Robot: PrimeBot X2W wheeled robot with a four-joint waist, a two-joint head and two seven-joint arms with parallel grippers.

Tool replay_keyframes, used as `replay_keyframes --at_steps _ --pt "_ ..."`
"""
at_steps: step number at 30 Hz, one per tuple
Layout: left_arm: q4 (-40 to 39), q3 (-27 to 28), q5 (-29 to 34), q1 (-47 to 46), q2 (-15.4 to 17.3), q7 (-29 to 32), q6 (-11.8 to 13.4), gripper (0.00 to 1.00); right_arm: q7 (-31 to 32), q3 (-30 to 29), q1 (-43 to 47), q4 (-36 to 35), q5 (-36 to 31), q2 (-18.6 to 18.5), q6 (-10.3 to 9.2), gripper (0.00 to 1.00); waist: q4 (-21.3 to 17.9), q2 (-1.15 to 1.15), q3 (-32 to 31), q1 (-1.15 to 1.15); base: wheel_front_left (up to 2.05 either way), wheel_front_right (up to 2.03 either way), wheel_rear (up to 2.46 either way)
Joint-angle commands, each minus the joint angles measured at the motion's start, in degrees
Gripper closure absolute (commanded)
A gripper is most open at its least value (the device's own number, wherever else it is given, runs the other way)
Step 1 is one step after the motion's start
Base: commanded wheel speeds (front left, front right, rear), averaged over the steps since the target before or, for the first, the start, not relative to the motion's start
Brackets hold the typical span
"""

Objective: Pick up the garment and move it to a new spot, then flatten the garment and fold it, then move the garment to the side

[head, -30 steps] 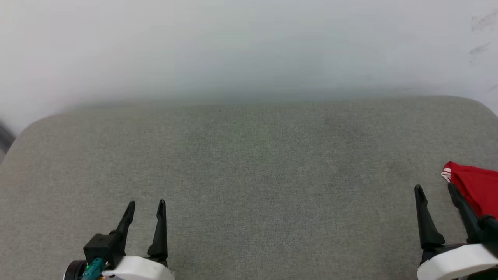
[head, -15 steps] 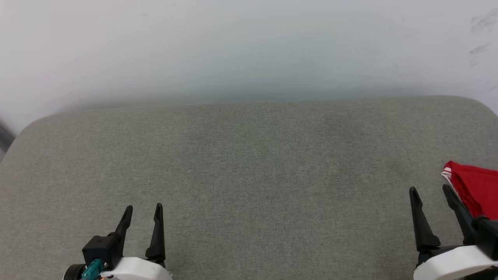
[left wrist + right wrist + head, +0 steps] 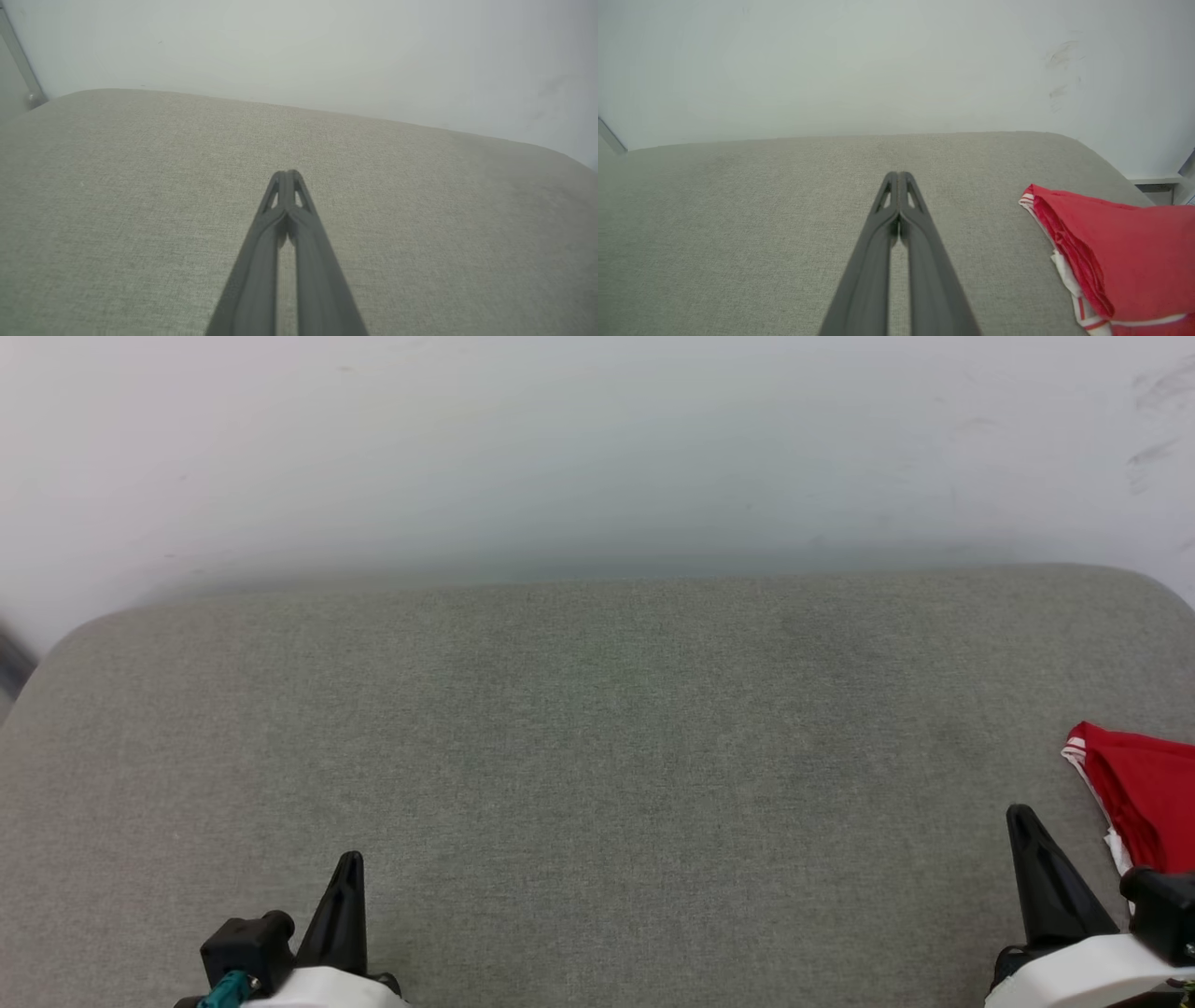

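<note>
Both end effectors have just been shut. Half a second earlier the fingers of each were spread apart in the head view. Now the left end effector (image 3: pixel 349 864) is seen with its fingers pressed together into one dark point, and so is the right end effector (image 3: pixel 1020 817). This is borne out by both wrist views, where the tips meet and nothing is gripped between them. Both have also been drawn back a little toward the lower edge of the head view. The far edge of the desk (image 3: pixel 597 737) has kept its place, so the shift is taken as a move of the arms, not of the camera.

The garment (image 3: pixel 1144 793) is found at the right edge of the desk, to the right of the right end effector and apart from its fingers. Its place is unchanged across the three head pictures. In the right wrist view it is seen as a compact red stack with layered edges and white striped trim along its left side. It appears folded, though its far right part is cut off by the frame.

With the garment set aside, released and apparently folded, the task is judged to be finished or nearly so. The closing and drawing back are read as a return to rest rather than as preparation for another grasp. Should any further tidying be wanted, the fingers would first have to be reopened.
</note>
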Motion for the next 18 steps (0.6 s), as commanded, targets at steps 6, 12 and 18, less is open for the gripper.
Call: replay_keyframes --at_steps 6,12,18 --pt "-0.35 2.27 -7.24 -1.7 -0.79 2.07 -1.33 1.0 0.38 -0.24 -1.79 1.49 9.36 0.0 0.0 1.0 0.07 0.0 0.0 0.0 0.0 0.0 0.0" --pt "-0.03 3.69 -12.4 -2.37 -1.59 3.68 -2.31 1.0 0.69 -0.32 -2.88 3.16 15.93 0.06 0.0 1.0 0.12 0.0 0.0 0.0 0.0 0.0 0.0" --pt "0.19 5.03 -17.2 -2.95 -2.3 5.18 -3.24 1.0 1.01 -0.39 -3.88 4.74 22.03 0.11 -0.01 1.0 0.17 0.0 0.01 0.0 0.0 0.0 0.0"
